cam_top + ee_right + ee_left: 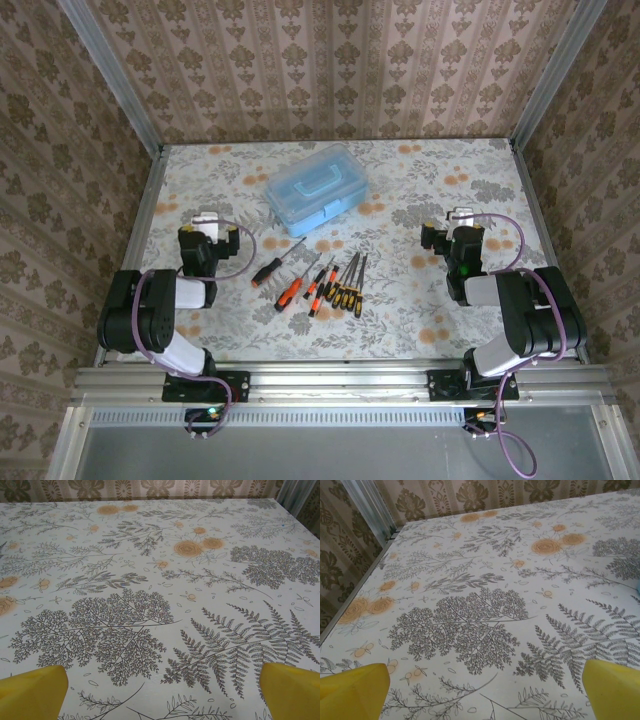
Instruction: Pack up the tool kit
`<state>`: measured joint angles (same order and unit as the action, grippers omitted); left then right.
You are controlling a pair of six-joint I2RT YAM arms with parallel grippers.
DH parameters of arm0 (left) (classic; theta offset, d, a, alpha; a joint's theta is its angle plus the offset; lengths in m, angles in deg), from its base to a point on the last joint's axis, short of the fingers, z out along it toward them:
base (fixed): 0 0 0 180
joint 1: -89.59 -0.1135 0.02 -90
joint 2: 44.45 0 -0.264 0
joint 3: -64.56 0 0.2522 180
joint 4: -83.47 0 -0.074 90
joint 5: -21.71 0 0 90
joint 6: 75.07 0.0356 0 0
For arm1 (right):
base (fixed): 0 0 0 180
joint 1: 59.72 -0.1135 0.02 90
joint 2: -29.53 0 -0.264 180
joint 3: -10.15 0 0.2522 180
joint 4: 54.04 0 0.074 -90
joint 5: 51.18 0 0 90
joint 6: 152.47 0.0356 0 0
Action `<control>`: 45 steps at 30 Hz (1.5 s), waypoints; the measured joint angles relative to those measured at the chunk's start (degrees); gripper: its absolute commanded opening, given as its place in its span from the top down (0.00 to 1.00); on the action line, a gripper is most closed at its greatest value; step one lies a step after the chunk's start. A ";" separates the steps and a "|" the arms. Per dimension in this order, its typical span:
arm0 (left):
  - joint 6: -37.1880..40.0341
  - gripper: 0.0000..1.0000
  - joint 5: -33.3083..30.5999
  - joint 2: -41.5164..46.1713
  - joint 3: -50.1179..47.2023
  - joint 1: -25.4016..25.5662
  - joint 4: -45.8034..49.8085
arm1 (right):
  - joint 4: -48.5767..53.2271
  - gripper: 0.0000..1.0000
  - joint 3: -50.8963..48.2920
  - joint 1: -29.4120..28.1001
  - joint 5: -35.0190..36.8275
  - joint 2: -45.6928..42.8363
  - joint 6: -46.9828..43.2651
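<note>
High rear view facing down, both wrist views close over table (400, 330)

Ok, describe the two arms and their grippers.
Both the left arm and right arm have chunky black joints, white links and a looping purple cable. The left gripper and right gripper have yellow fingers. A green light glows on the right arm.

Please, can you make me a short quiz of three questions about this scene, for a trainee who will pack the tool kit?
1. True or false: the blue box stands with its lid open.
2. Where do the screwdrivers lie? A) inside the box B) on the table, nearer the arms than the box C) in a tool's grip
3. Fill in: the left tool and the right tool are both ___, holding nothing.
Key: 1 false; 2 B; 3 open.
</note>
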<state>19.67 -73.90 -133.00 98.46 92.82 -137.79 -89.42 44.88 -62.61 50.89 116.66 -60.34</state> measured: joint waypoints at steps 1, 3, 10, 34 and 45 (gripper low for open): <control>0.00 0.00 0.02 -0.02 0.37 -0.46 0.31 | -0.02 0.00 0.00 0.00 0.02 0.00 0.02; -0.02 0.00 0.04 -0.02 0.94 -1.07 0.79 | 0.00 0.00 0.00 0.00 0.02 0.00 0.02; 1.64 0.00 -2.67 6.16 11.45 2.62 21.14 | 1.11 0.00 1.11 -0.87 1.55 -0.33 0.20; -30.05 0.04 15.04 7.50 55.87 -4.63 67.95 | 54.05 0.00 17.38 6.38 -6.40 -31.12 30.84; -27.23 0.00 23.96 -16.65 77.37 3.39 92.89 | 52.37 0.00 17.77 4.83 -23.54 -21.05 32.61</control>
<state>-7.57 -49.94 -149.66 175.83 96.20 -44.90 -37.05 62.65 -57.78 27.35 95.62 -27.73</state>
